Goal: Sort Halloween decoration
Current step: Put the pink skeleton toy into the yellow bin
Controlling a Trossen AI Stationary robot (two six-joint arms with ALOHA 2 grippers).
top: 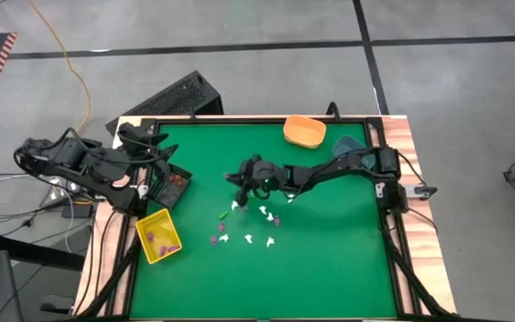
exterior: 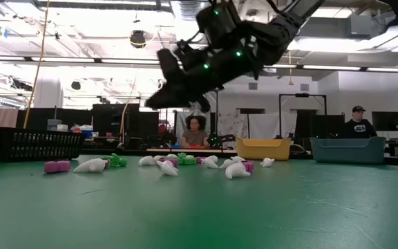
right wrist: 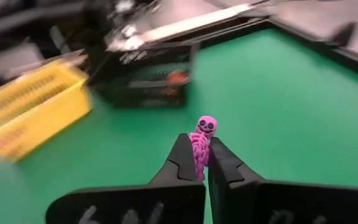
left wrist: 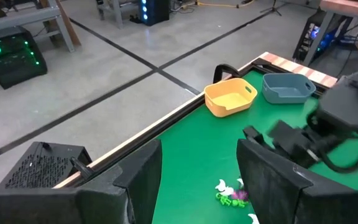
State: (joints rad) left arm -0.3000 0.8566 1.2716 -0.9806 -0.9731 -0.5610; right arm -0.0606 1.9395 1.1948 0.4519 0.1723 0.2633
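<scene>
One camera hangs overhead and looks straight down, taking in the whole green tabletop [top: 329, 259] and the floor around it. Another sits at the tabletop's level, looking flat across the felt into the room behind, with the scattered trinkets [exterior: 164, 164] close before it. The left wrist camera looks forward between its own two dark fingers [left wrist: 135, 180] toward the far corner, where the orange bin [left wrist: 230, 98] and blue bin [left wrist: 286, 88] sit. The right wrist camera rides very close, facing the yellow bin [right wrist: 30, 115] and black bin [right wrist: 148, 78]. Overhead and left wrist views share that orange bin.
</scene>
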